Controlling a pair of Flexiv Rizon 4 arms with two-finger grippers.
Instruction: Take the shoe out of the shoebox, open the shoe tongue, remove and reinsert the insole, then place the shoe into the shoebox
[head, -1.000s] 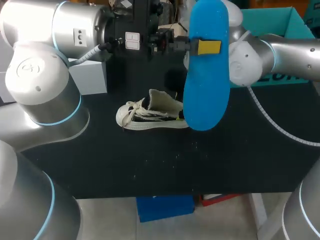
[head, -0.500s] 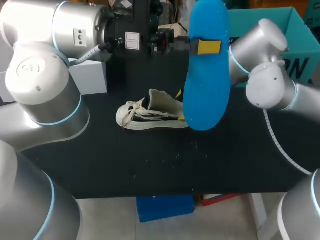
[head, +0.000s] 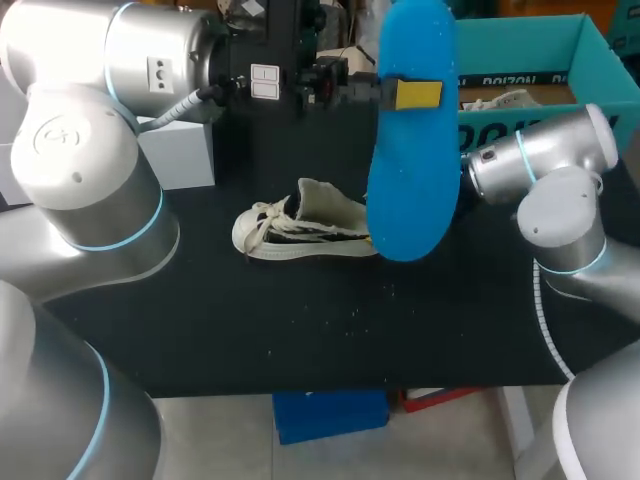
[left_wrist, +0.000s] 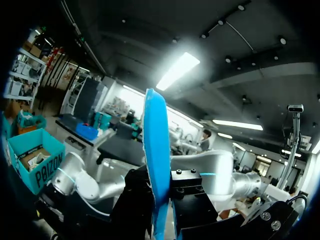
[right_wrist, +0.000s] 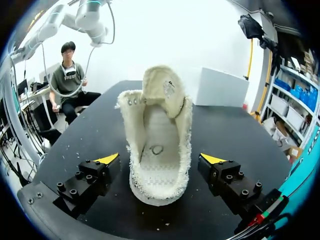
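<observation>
A black counter (head: 300, 330) carries the work, with a teal shoebox (head: 520, 35) at its far right corner and a white box (head: 180, 155) near the far left edge.

The shoe (head: 305, 230) sits out of the shoebox near the middle of the counter. It is a pale canvas sneaker with its toe toward the left edge and its tongue (right_wrist: 162, 87) pulled up and forward. That leaves the mouth wide open, and the right wrist view shows the bare inner floor.

The blue insole (head: 412, 130) is out. It hangs on end well above the counter, over the shoe's heel end, gripped across its waist by the left hand (head: 400, 93). From that wrist it shows edge-on between the closed fingers. Holding it high and upright probably keeps it clear of the shoe and ready to be slid back in.

The right hand (right_wrist: 160, 160) is low at the heel with its fingers spread wide, one on each side, touching nothing. It looks placed to steady the shoe for the reinsertion. From above the insole hides it, so how close it is to the heel is hard to judge.

The left arm (head: 90, 170) comes in from the far left and reaches across the far edge. The right arm (head: 560, 190) folds in low from the right edge, with its forearm pointing toward the shoe.
</observation>
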